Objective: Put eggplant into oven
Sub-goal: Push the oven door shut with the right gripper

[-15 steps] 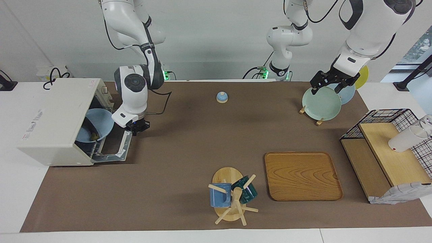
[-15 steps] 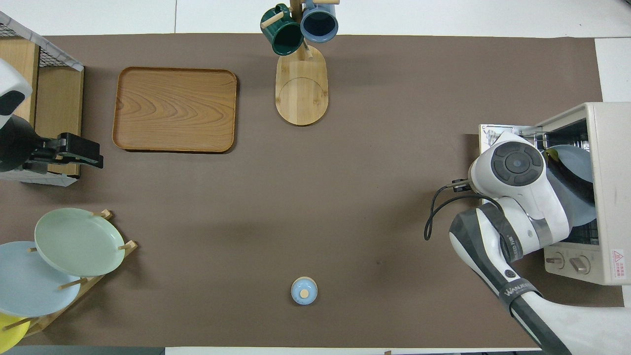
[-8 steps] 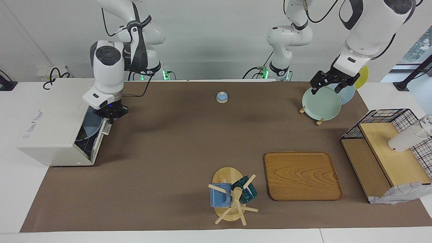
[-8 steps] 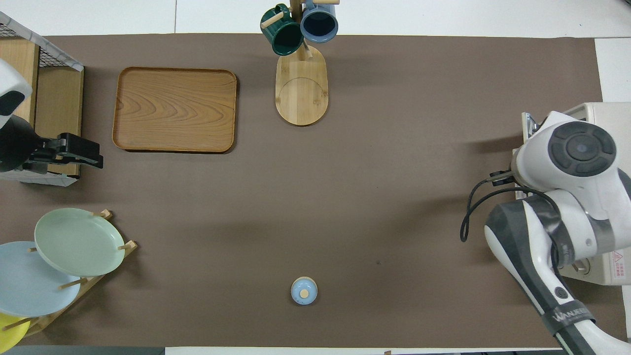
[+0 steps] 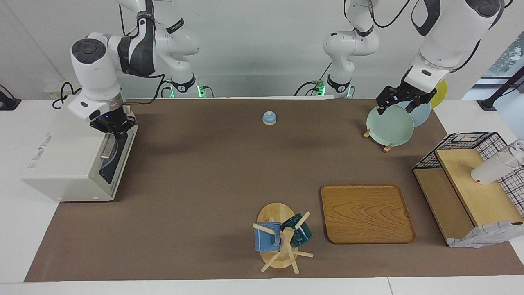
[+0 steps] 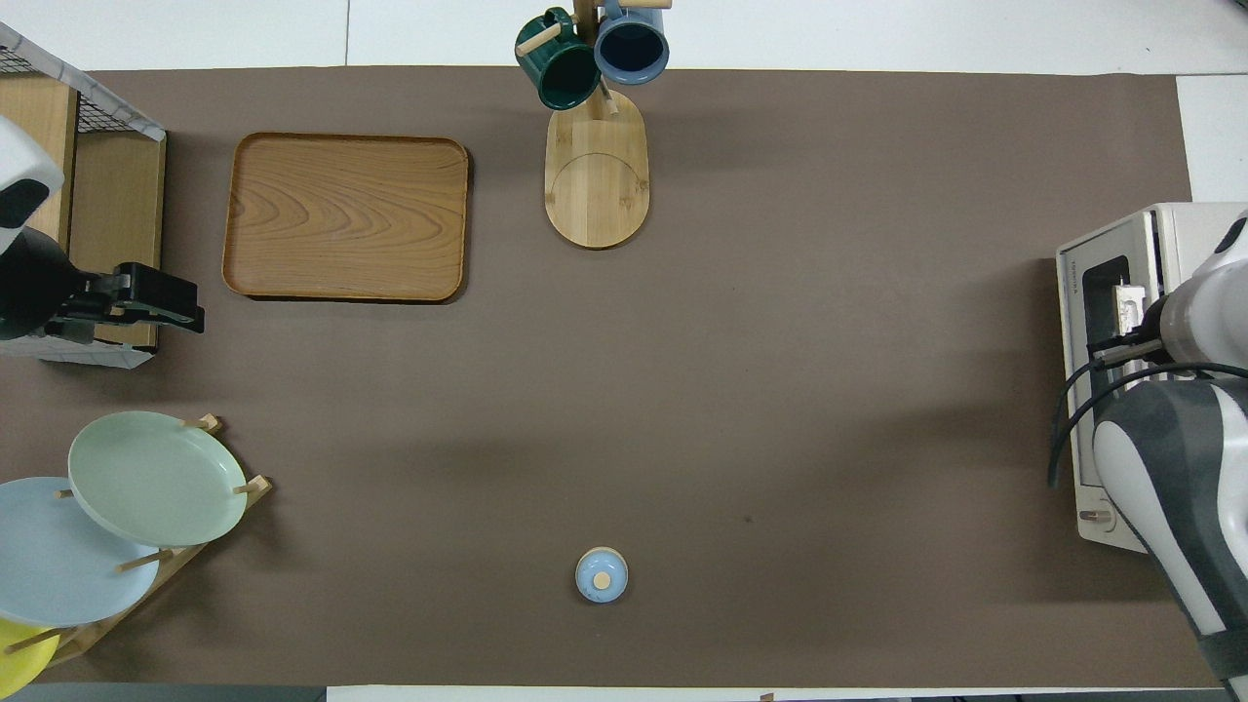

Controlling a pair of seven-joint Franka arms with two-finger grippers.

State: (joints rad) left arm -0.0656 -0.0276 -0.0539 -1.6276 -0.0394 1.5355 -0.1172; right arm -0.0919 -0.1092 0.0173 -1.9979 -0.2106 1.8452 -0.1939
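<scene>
At the left edge of the facing view stands the oven (image 5: 61,159). Its door (image 5: 119,157) is swung up against the front, shut or nearly so. The right gripper (image 5: 112,125) sits at the door's top edge, just above the handle (image 5: 107,148); whether it is apart or together I cannot tell.

The eggplant is not visible in either view. Only a bluish patch shows through the dark glass, so it probably lies inside the oven.

Judged by its kind, an eggplant is light and fairly stiff. Its skin is glossy and slippery and its body tapers, so a grasp across the thick middle should hold better than one at the thin stem. A hard squeeze could bruise it.

Toward the middle stand a small blue bell (image 5: 269,118) in the upper part and a mug tree (image 5: 282,241) low down, then a wooden tray (image 5: 366,213).

At the upper right, the left gripper (image 5: 403,100) waits over the plate rack (image 5: 374,135); it is fully open.
</scene>
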